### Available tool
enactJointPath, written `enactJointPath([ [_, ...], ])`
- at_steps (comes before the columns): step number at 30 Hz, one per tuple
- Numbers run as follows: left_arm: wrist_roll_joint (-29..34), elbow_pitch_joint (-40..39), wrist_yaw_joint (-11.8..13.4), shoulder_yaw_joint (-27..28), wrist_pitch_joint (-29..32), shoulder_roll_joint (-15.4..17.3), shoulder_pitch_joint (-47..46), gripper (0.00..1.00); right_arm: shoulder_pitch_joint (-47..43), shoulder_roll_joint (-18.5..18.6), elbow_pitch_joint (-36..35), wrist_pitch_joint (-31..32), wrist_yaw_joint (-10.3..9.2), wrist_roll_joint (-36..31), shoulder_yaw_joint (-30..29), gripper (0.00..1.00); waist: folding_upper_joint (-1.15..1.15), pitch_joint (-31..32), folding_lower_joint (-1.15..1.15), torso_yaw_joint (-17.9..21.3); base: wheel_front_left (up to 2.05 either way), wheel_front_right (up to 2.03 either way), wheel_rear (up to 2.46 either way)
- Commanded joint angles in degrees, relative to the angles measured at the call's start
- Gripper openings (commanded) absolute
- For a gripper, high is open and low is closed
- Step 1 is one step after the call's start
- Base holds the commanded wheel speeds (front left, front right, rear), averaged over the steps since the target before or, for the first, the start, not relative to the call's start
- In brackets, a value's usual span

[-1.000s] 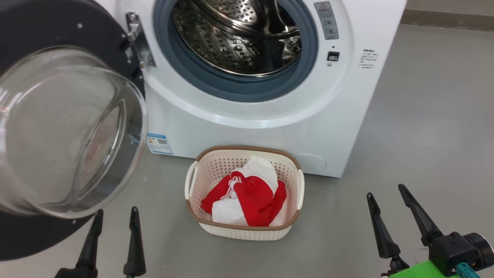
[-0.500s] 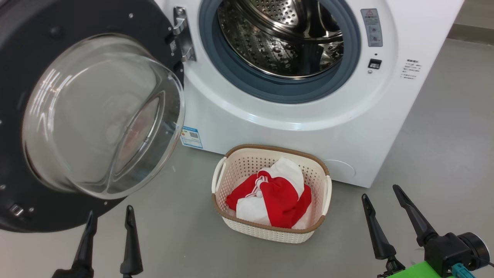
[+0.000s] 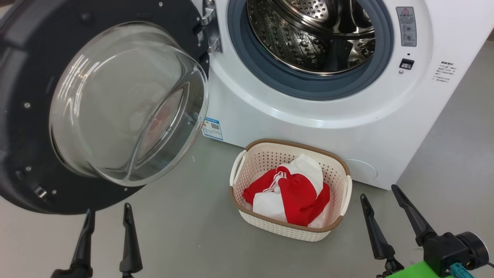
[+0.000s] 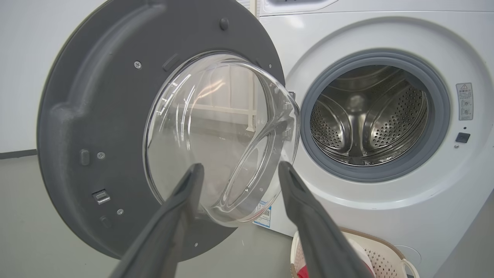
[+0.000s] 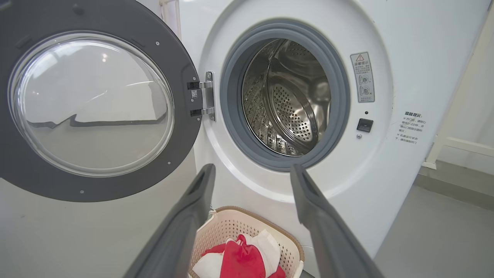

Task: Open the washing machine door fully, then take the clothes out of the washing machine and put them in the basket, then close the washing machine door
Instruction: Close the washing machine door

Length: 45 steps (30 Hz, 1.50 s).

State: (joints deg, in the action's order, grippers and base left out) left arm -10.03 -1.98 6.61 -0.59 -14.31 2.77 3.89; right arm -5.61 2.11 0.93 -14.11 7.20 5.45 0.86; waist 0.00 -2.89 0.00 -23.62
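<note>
Both grippers stand wide open and hold nothing. The left gripper [image 3: 108, 208] points up from the bottom left, just below the lower edge of the door [image 3: 127, 104]. The right gripper [image 3: 378, 192] rises at the bottom right, beside the basket [image 3: 297, 143] but apart from it.

Over the last second the whole head view has slid. The washing machine [image 3: 308, 127], basket and door all sit further right in the picture, and far more of the door's dark ring now shows. That is the camera turning toward the door. The things keep the same places against one another, and both grippers hold the same spots in the view.

The red and white clothes [image 3: 297, 191] lie bundled inside the basket, which rests on the floor [image 3: 193, 239] close against the machine's front. The drum [image 3: 312, 38] shows bare steel with no fabric in the part that can be seen. The door hangs swung wide on its hinge [image 3: 210, 31].

Unloading looks finished, so only closing remains. The turn suggests the left arm is lining up to push the door shut.
</note>
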Motion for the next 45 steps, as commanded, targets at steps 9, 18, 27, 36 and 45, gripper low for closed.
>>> enactJointPath([
  [9,0.83,-2.03,1.04,1.40,-0.69,0.16,-0.39,1.00,2.72,0.76,-1.27,-0.09,0.29,-0.53,1.72,1.00,0.00,-0.13,0.00,-0.45,0.00,0.00,0.00],
  [18,2.28,-4.31,2.19,2.18,-0.69,0.16,-0.84,0.00,2.41,0.76,-1.36,0.13,0.29,-0.60,1.56,1.00,0.00,0.36,0.00,-0.23,0.00,0.00,0.00],
  [27,-0.43,-11.71,1.78,8.23,-0.69,0.55,-4.05,0.00,1.63,0.76,-1.43,0.27,0.29,-0.34,1.34,1.00,0.00,1.20,0.00,-0.02,0.00,0.00,0.00],
  [36,-16.22,-11.99,-1.36,16.64,-0.69,0.34,-12.18,0.00,0.85,0.76,-1.33,0.32,0.29,0.03,1.35,1.00,0.00,1.72,0.00,0.22,0.00,0.00,0.00],
  [45,-33.22,-3.68,-2.87,25.54,3.71,2.25,-22.90,0.00,0.61,0.76,-1.11,0.42,0.29,0.17,1.88,1.00,0.00,2.43,0.00,1.47,0.00,0.00,0.00],
])
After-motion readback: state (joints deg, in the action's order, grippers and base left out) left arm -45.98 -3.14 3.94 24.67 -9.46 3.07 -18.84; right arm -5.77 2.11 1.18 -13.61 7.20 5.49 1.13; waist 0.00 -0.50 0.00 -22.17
